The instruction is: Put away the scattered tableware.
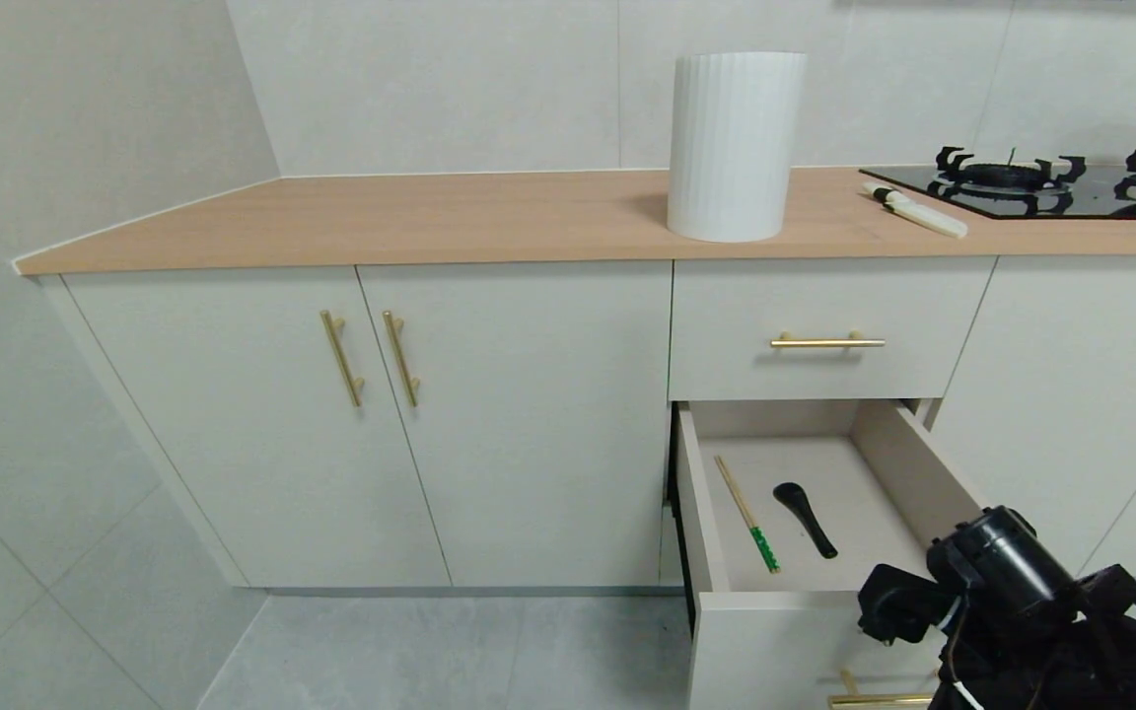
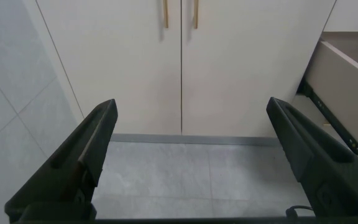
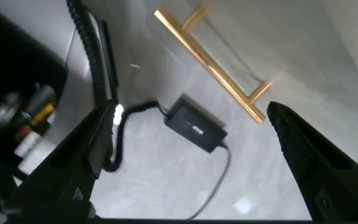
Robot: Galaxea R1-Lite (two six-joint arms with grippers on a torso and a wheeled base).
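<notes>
1. The right gripper is parked low at the near right, just in front of the open drawer's front panel. Its claw is spread wide and nothing is held. The gold drawer handle is seen past the fingers, not touched.
2. A small black box with a cable is spotted on the grey floor near that handle.
3. The left gripper is released too, with nothing gripped. It's pointed at the closed cabinet doors and the floor.
4. The lower of the 2 drawers is found open. The chopsticks, green at the near end, are laid along its left side. The black spoon is laid just right of them, apart.
5. Near the front edge of the counter, a white ribbed container is stood upright. A white utensil is left to its right, beside the stove.
</notes>
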